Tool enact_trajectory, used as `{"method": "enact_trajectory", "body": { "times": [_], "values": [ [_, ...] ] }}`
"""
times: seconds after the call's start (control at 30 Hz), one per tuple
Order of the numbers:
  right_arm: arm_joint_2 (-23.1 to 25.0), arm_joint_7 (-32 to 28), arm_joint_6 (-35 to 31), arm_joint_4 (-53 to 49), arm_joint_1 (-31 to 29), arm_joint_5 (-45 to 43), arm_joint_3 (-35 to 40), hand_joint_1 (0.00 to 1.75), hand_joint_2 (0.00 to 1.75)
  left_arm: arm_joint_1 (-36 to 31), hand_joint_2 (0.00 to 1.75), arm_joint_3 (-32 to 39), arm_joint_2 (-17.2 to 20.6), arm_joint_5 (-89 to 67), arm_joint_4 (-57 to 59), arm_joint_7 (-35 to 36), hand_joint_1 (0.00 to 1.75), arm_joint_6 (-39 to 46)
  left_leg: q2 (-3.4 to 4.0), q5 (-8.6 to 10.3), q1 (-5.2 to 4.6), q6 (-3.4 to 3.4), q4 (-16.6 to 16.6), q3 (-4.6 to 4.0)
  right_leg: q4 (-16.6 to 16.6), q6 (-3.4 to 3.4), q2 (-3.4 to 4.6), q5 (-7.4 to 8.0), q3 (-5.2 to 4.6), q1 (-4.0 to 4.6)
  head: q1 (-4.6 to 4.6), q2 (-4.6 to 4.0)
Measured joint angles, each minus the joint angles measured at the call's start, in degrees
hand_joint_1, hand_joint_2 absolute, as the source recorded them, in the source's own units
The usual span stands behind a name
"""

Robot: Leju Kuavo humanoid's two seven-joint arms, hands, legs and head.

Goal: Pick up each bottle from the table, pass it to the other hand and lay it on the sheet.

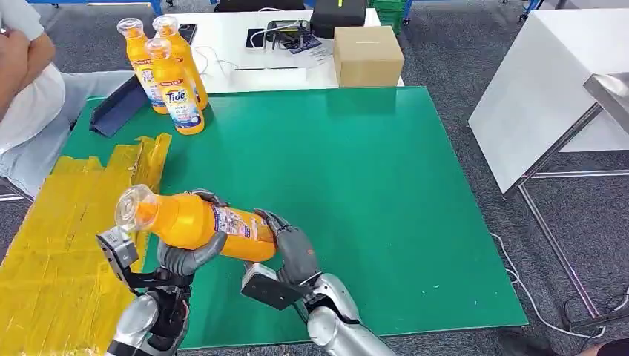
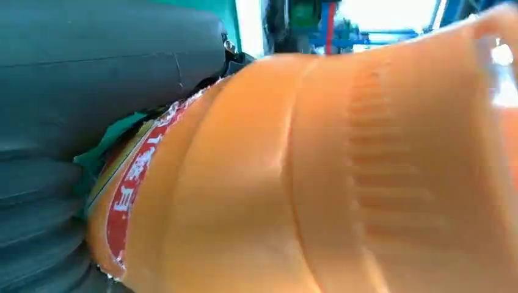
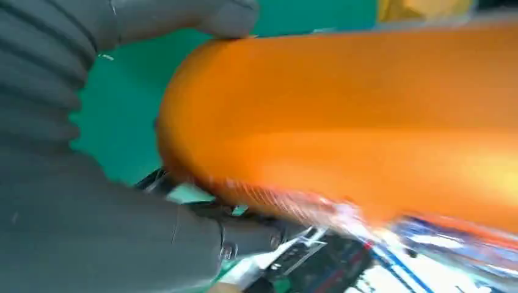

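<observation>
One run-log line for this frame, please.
handover | bottle sideways in both | left robot hand | right robot hand | over mat

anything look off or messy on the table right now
No spill or damage. The yellow sheet is wrinkled, its far corner ragged. The bottle lies sideways in the air, gripped by both the left robot hand and right robot hand, mid-handover.

Bottles (image 1: pixel 167 70) behind sheet (image 1: pixel 67 245) (far-left)
</observation>
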Motion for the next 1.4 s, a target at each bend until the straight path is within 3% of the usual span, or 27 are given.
{"method": "enact_trajectory", "body": {
  "times": [0.33, 0.53, 0.67, 0.9, 1.13, 1.4],
  "values": [
    [-3.83, -0.37, -6.10, -16.20, 5.44, 5.55, -0.96, 0.00, 1.75, -1.39, 1.75, 3.15, 1.24, -31.60, 0.00, -2.60, 1.75, 29.20, 0.01, 0.00, 0.00, 0.00, 0.00, 0.00, 0.00, 0.00, 0.01, 0.00, -0.03, -0.01, 0.02, 0.00],
    [-7.25, -0.41, -9.11, -28.88, 10.70, 7.89, -4.80, 0.00, 1.75, -0.95, 1.75, 6.18, 2.23, -65.53, -0.06, 4.87, 1.75, 41.06, 0.00, -0.01, -0.02, 0.00, 0.00, -0.01, -0.01, 0.00, -0.01, 0.00, -0.01, -0.04, 0.02, 0.00],
    [-9.18, -0.94, -10.14, -36.68, 15.19, 7.10, -8.84, 0.00, 1.75, 1.52, 1.75, 11.27, 2.42, -86.53, -1.55, 10.04, 1.75, 41.83, 0.00, -0.02, -0.03, 0.00, 0.00, -0.01, -0.01, 0.00, 0.01, 0.00, -0.03, -0.04, 0.00, 0.00],
    [-11.17, -2.49, -5.20, -47.39, 21.48, -2.98, -17.47, 0.00, 1.75, 7.40, 1.75, 13.46, 8.13, -96.51, -1.95, 22.91, 1.75, 38.50, 0.01, -0.04, 0.01, -0.02, -0.01, -0.01, -0.02, -0.03, 0.00, -0.04, -0.07, 0.04, -0.02, 0.00],
    [-11.67, -3.89, 1.48, -52.17, 24.41, -9.86, -23.58, 0.00, 1.75, 9.02, 1.75, 12.68, 10.90, -98.83, 0.50, 26.29, 1.75, 33.90, 0.01, -0.03, 0.00, -0.01, -0.02, 0.00, -0.02, -0.02, 0.01, -0.03, -0.05, -0.01, 0.00, 0.00],
    [-11.56, -3.98, 4.90, -52.67, 24.45, -10.10, -24.44, 0.00, 1.75, 6.42, 1.75, 10.21, 11.21, -98.02, 8.00, 26.82, 1.75, 32.62, 0.01, -0.02, 0.00, 0.00, -0.01, 0.01, -0.02, -0.01, 0.01, -0.02, -0.02, -0.01, 0.00, 0.00]
  ]
}}
